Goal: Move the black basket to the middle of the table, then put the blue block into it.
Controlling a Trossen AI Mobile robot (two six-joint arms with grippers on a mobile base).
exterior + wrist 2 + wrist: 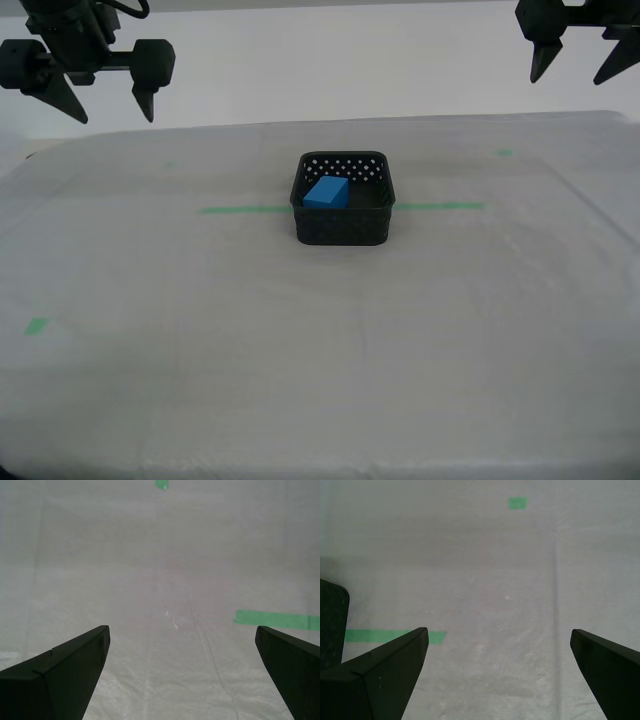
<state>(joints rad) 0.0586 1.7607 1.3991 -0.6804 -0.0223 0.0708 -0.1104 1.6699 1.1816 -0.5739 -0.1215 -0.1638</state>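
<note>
1. Black basket [340, 228] stands about mid-counter [320, 400] in the exterior view, astride the thin green tape line [240, 210]. The blue block [326, 192] lies inside it, tilted, toward the exterior view's left wall.
2. Only the exterior view shows the block. The first wrist view catches just a dark corner of the basket [331, 625] with a strip of tape line [395, 636] beside it. The second wrist view shows bare cloth, an end of tape line [275, 619] and a small green mark [161, 484].
3. Nearest the camera in the exterior view is a lone green tape mark [37, 325] on the counter, toward that view's left.
4. Both sets of fingers hang well apart from the basket, raised above the counter's far part, one to each side.
5. My second gripper [114, 118] is at the exterior view's upper left, fingers [65, 665] spread wide, gripping nothing.
6. My first gripper [567, 80] is at the exterior view's upper right, fingers [385, 665] equally wide apart and empty.
7. Both point their tips down at the cloth; the arms themselves are mostly out of frame.
</note>
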